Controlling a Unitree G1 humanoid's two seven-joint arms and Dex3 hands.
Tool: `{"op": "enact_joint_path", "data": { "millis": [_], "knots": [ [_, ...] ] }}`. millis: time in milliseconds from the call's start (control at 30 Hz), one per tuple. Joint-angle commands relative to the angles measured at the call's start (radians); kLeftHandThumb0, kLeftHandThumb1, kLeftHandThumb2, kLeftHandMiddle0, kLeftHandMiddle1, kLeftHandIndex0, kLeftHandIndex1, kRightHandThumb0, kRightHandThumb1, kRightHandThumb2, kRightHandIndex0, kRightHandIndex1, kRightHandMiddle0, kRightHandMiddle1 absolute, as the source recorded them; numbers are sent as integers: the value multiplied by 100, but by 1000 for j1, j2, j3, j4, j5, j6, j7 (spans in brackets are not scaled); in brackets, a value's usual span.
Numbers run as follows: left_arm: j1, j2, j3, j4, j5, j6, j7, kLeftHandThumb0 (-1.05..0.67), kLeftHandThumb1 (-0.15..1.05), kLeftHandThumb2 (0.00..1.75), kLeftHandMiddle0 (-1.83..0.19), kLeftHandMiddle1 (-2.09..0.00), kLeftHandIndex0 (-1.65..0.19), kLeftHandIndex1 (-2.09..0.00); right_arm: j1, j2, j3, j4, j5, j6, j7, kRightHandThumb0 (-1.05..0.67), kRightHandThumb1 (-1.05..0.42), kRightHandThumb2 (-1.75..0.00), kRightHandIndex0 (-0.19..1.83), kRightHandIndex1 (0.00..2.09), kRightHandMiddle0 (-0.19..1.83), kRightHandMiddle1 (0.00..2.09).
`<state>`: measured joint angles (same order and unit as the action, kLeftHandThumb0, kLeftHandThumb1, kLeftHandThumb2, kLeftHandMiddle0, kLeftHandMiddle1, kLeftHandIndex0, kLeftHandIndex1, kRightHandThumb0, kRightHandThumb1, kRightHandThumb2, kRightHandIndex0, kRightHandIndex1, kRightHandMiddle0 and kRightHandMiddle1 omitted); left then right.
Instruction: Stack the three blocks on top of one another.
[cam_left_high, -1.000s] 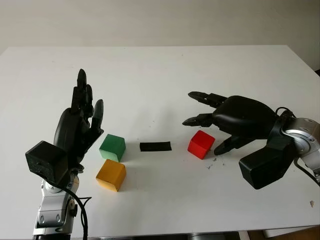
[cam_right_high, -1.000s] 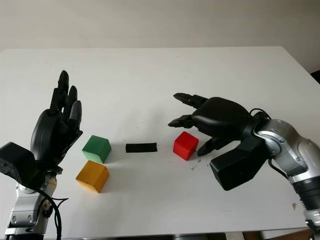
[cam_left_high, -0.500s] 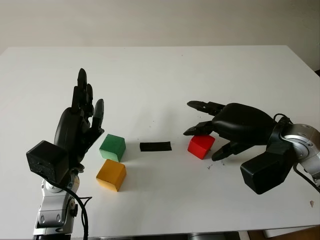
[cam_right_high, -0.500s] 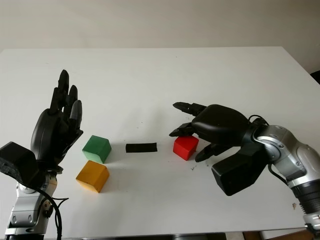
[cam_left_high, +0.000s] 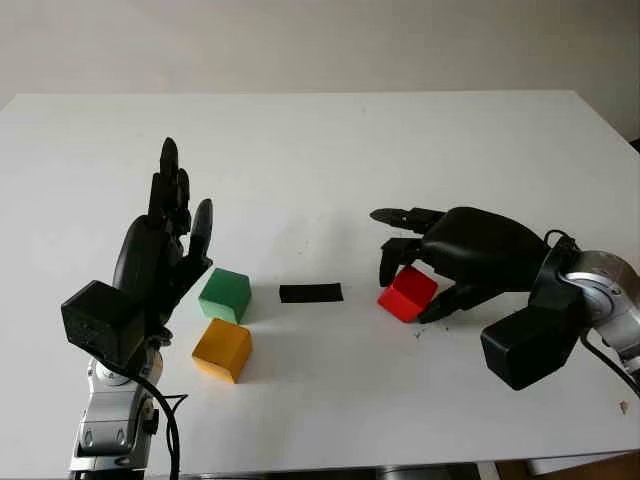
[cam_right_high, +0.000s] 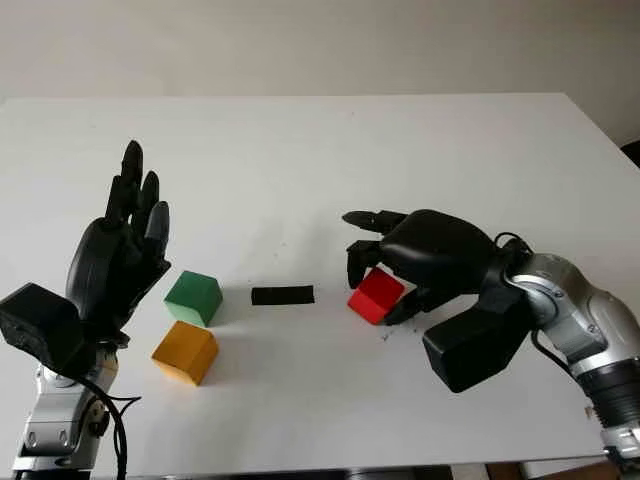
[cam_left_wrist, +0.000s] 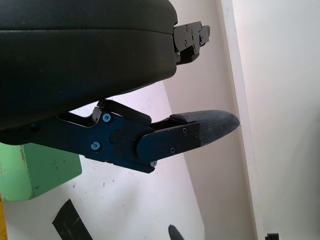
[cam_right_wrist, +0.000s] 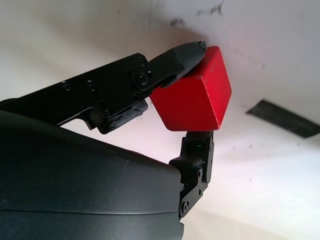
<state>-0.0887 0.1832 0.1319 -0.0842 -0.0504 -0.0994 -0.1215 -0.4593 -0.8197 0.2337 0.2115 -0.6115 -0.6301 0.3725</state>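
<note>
Red block (cam_right_wrist: 192, 102) in right hand (cam_left_high: 440, 255).

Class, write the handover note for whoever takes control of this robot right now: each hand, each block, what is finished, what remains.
Right hand: shut on the red cube-shaped block, which is tilted, at the table's right-centre.
Left hand: open, raised upright just left of the green cube-shaped block.
The yellow cube-shaped block sits on the white table just in front of the green one. A black tape strip lies between green and red.
Done: red block grasped. Left: nothing stacked yet; build the whole three-block stack.
</note>
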Motion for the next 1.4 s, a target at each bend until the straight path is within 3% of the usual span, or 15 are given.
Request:
{"op": "enact_joint_path", "data": {
  "millis": [0, 267, 467, 800, 1067, 1367],
  "knots": [
    [2, -5, -4, -9, -1, -9, 4, -66, 105, 60, 16, -5, 18, -5, -47, 7, -23, -10, 0, 23, -11, -39, -93, -5, 24, 8, 45, 128],
    [4, -24, -15, -18, 0, -4, 11, -65, 105, 60, 16, -5, 18, -5, -141, 50, -27, -25, 57, 115, 31, -38, -93, -6, 27, 8, 48, 121],
    [9, -33, -23, -14, 13, -16, 21, -67, 105, 60, 17, -5, 19, -5, -172, 151, -10, -126, 165, 369, 197, -37, -95, -6, 23, 5, 43, 124],
    [19, -45, -34, -26, 25, -13, 40, -70, 105, 59, 15, -6, 18, -5, -187, 330, 67, -202, 137, 639, 242, -41, -94, -5, 27, 7, 37, 149],
    [29, -57, -42, -40, 22, 1, 51, -68, 105, 59, 15, -6, 18, -6, -184, 381, 123, -180, 95, 709, 250, -43, -93, -5, 29, 7, 38, 159],
    [35, -60, -51, -42, 24, -4, 56, -69, 105, 59, 16, -5, 19, -5, -182, 348, 178, -158, 36, 666, 279, -45, -94, -6, 27, 6, 38, 153]
  ]
}}
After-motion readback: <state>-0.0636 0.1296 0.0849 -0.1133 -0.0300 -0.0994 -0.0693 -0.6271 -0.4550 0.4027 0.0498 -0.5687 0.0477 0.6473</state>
